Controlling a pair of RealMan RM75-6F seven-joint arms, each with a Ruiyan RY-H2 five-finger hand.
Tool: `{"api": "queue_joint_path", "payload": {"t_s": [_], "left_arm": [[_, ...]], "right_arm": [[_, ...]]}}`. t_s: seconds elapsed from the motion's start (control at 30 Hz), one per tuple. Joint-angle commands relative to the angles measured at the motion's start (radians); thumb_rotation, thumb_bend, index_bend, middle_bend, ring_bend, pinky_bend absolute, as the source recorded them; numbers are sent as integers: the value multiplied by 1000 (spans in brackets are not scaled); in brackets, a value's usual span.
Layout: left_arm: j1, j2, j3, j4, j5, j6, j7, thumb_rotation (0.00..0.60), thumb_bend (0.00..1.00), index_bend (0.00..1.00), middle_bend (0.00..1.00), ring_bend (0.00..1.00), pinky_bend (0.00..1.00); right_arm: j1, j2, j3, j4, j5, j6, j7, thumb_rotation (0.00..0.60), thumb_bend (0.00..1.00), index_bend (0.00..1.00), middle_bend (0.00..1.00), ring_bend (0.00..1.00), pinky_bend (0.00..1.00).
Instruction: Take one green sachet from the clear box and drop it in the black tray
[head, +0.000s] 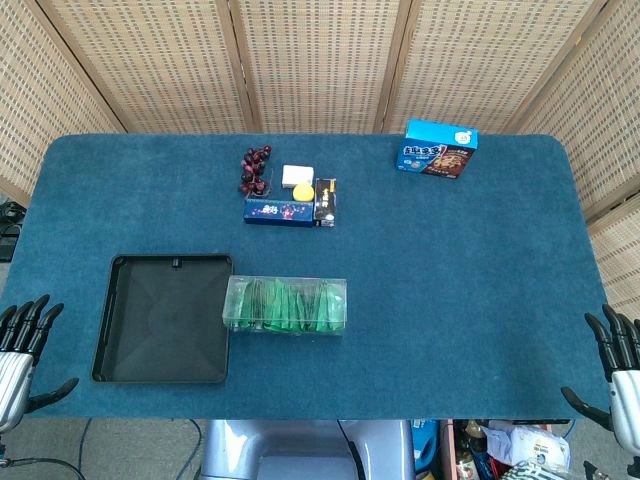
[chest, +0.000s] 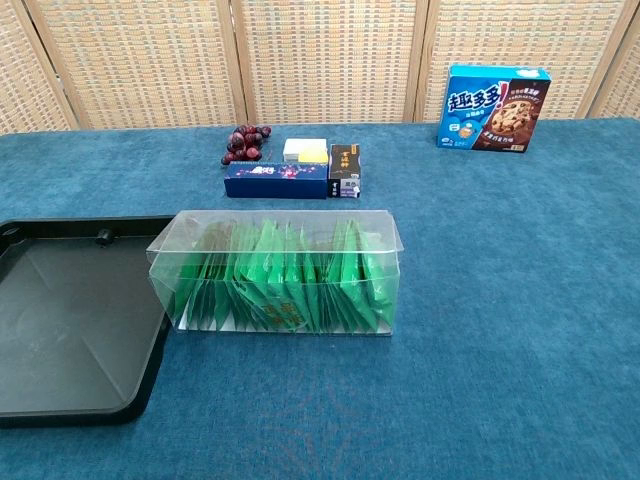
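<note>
The clear box (head: 285, 306) (chest: 276, 272) sits at the table's front middle, packed with several upright green sachets (head: 290, 305) (chest: 285, 280). Just to its left lies the black tray (head: 165, 318) (chest: 70, 320), with nothing in it. My left hand (head: 22, 352) hangs off the table's front left corner, fingers spread and holding nothing. My right hand (head: 618, 375) is off the front right corner, likewise spread and bare. Neither hand shows in the chest view.
At the back middle are a bunch of dark grapes (head: 255, 168), a dark blue box (head: 279, 211), a white-and-yellow block (head: 298, 181) and a small black box (head: 325, 201). A blue cookie box (head: 439, 148) (chest: 493, 108) stands at the back right. Wicker screens stand behind the table.
</note>
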Motion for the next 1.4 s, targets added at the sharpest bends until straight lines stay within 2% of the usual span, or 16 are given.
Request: {"api": "queue_joint_path", "payload": {"t_s": [0.03,0.2,0.33,0.43,0.5,0.6,0.73,0.8,0.87,1.2,1.4], "left_arm": [[-1,-1,0,1,0,-2,2,600,5,0,0,0,0],[-7,-7,-2,4,-3,-15,7,600,7,0,0,0,0],[-66,-32,-33,28,20,-60,-28,600,10,0,0,0,0],[-126,-52,-53,39,29,-128,-68,600,10,0,0,0,0],[-197,-62,-73,33,35,-216,-86,600,9,0,0,0,0],[-275,-80,-105,30,39,-302,-63,600,22,0,0,0,0],[-371,-121,-148,18,9,-423,-16,600,107,38,0,0,0],[-435,-164,-176,21,-22,-502,26,600,123,69,0,0,0],[-469,-199,-193,28,-44,-540,74,600,135,94,0,0,0],[-596,-348,-257,49,-214,-679,215,600,164,160,0,0,0],[-631,-401,-276,57,-302,-688,269,600,164,176,0,0,0]], "right_arm": [[0,1,0,0,0,-1,1,600,0,0,0,0,0],[2,2,-1,-3,5,-7,3,600,0,0,0,0,0],[9,0,-8,-7,6,-32,-5,600,0,0,0,0,0],[13,-1,-9,-9,7,-42,-10,600,0,0,0,0,0],[17,0,-6,-12,14,-49,-7,600,0,0,0,0,0],[20,4,0,-13,31,-55,4,600,0,0,0,0,0],[23,11,8,-10,59,-67,27,600,0,0,0,0,0],[26,17,9,-9,69,-78,46,600,0,0,0,0,0],[27,23,8,-7,71,-82,60,600,0,0,0,0,0],[39,28,15,8,92,-105,93,600,0,0,0,0,0],[43,27,17,14,98,-112,104,600,0,0,0,0,0]]}}
